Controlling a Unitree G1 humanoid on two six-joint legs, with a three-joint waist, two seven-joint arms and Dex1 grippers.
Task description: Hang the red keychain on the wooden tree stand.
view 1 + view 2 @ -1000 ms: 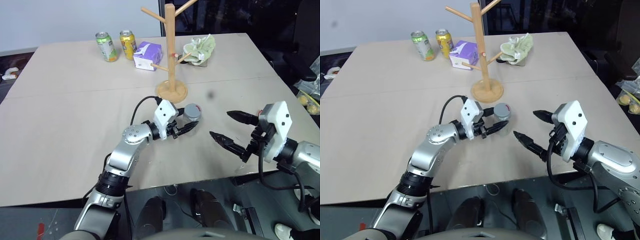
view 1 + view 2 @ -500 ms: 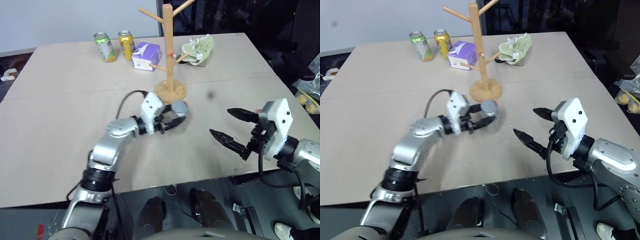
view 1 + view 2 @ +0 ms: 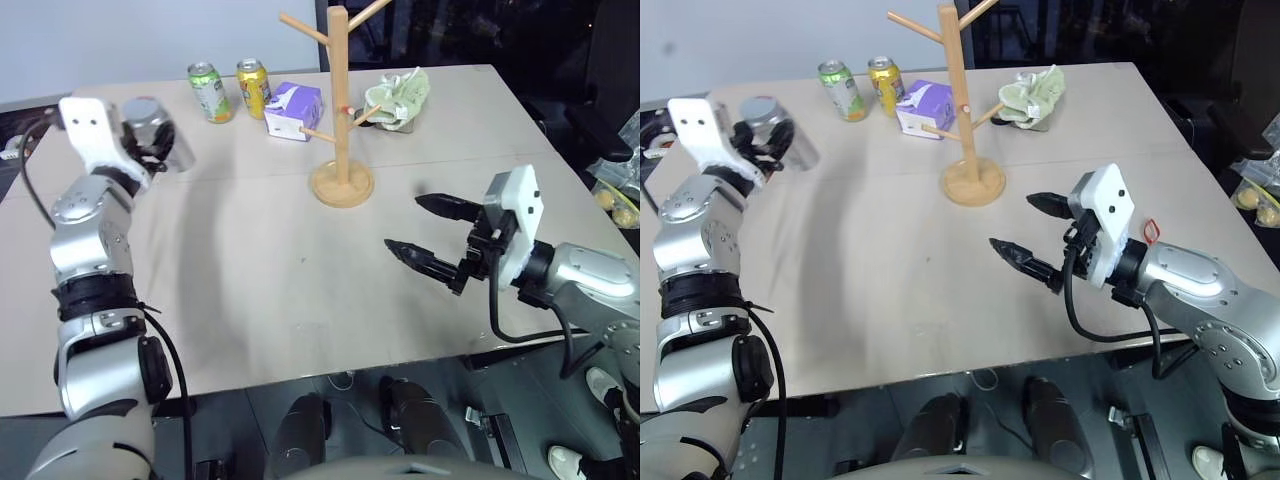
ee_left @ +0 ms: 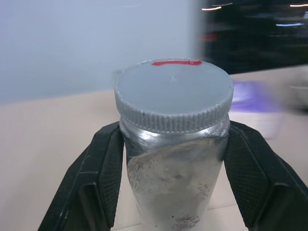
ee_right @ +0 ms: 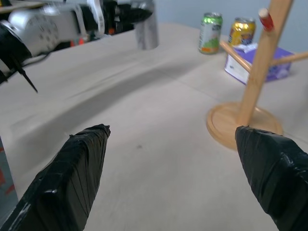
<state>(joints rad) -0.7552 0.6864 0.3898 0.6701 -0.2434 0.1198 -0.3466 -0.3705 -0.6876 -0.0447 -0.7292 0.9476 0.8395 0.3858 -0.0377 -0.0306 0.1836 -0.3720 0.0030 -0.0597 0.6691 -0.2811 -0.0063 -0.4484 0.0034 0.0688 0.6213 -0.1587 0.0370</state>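
The red keychain [image 3: 1150, 231], a thin red loop, lies on the table just behind my right hand. My right gripper [image 3: 403, 222] hovers open and empty right of the table's middle, pointing left, in front of and to the right of the wooden tree stand [image 3: 340, 110]. That stand is upright on its round base, and its pegs carry nothing that I can make out. My left gripper [image 3: 158, 148] is shut on a silver canister [image 4: 173, 144] with a red mark on its grey lid, held upright over the table's far left.
At the back of the table stand a green can [image 3: 208, 92], a yellow can [image 3: 254, 87] and a purple box [image 3: 294, 110]. A pale green cloth [image 3: 400, 98] lies right of the stand. The table's right edge runs close behind my right arm.
My left arm has swung the silver canister from beside the stand's base far to the left and upward. The right gripper has drifted a little to the left, still open.
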